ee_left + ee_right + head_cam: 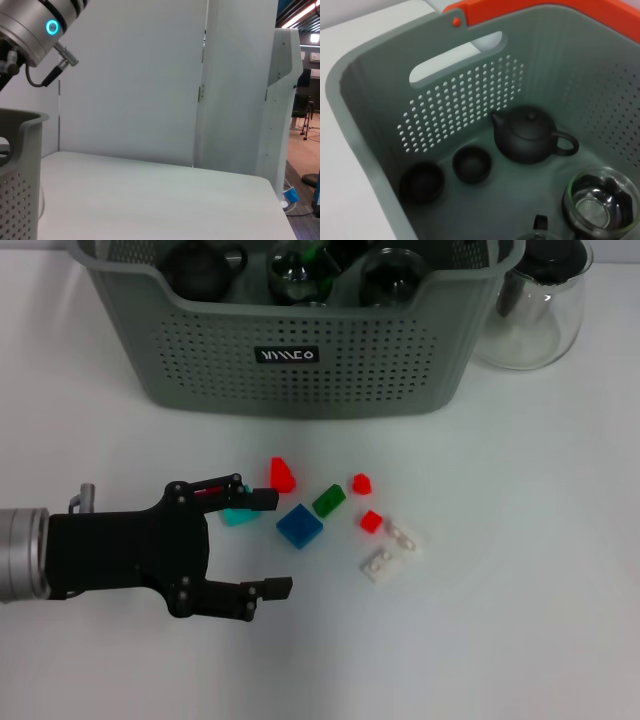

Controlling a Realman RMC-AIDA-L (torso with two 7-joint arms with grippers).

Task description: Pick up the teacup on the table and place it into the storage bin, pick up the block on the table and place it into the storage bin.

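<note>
Near the blocks on the white table (520,620), my left gripper (268,544) gapes wide, holding nothing; upper finger sits over the teal block (236,518). Blue block (299,526) just beside. Storage bin (300,360) beyond holds two dark teacups (471,164) and teapot (530,134). Glass pitcher (535,310) beside bin.

Lab or office, white partition panels (150,80), white table (165,200)

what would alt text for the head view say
The left tool, jaws open, reaches low over a white table toward small coloured blocks scattered before a grey-green storage bin holding dark teaware; a glass pitcher stands beside it.
</note>
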